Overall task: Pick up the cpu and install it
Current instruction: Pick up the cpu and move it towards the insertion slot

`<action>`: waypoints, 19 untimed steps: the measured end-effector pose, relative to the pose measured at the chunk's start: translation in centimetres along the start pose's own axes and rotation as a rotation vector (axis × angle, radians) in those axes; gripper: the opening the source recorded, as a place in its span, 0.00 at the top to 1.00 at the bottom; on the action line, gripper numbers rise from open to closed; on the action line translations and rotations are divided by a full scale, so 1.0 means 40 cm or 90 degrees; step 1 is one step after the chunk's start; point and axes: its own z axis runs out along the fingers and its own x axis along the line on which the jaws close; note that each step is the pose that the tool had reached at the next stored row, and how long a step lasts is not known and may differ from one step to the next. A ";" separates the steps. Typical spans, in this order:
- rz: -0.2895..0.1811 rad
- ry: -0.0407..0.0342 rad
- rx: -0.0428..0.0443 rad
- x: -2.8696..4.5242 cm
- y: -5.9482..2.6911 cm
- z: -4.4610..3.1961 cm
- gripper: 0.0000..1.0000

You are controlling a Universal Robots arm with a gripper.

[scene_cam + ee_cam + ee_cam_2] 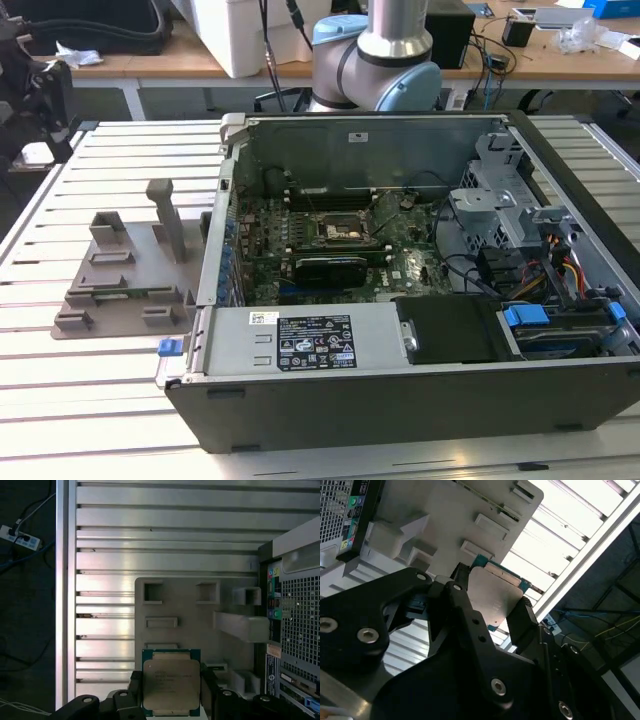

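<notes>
In the exterior view, a slatted metal table (100,400) spans the scene. Wooden desks (150,65) strewn with cables and boxes stand behind it. Toward the exterior view's left, a grey plastic tray (130,280) with raised blocks and shallow recesses lies flat on the slats. Just beside it, further right, an open computer case (400,410) rests on its side. Its green motherboard (400,270) faces up, with the black-framed socket (338,230) near the middle. Behind the case, the grey and pale-blue arm (385,60) rises out of the top of the frame. At the case's far right sits a drive bay (560,330) with blue latches. In the first wrist view, a white power strip (20,536) lies on the dark floor beyond the table's edge.

The cpu (171,687) is a flat square with a dull silvery-grey metal lid carrying faint print. A thin teal-green board edge frames the lid. The gripper (171,691) is clenched on it, its black fingers (136,690) pressed against two opposite edges. The tray and the table slats lie beyond the chip. The second wrist view shows the cpu (495,597) from its plain side, held in the gripper (492,607) with the tray's corner behind it.
</notes>
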 end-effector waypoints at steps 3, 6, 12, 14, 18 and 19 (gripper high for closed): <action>0.000 0.0000 0.0000 0.000 0.000 -0.017 0.45; 0.000 0.0000 0.0000 -0.001 0.000 -0.047 0.45; 0.000 0.0000 0.0000 -0.003 -0.001 -0.110 0.45; 0.000 0.0000 0.0000 -0.003 -0.001 -0.122 0.45; 0.000 0.0000 0.0000 -0.004 -0.001 -0.152 0.45; 0.000 0.0000 0.0000 -0.004 -0.001 -0.158 0.45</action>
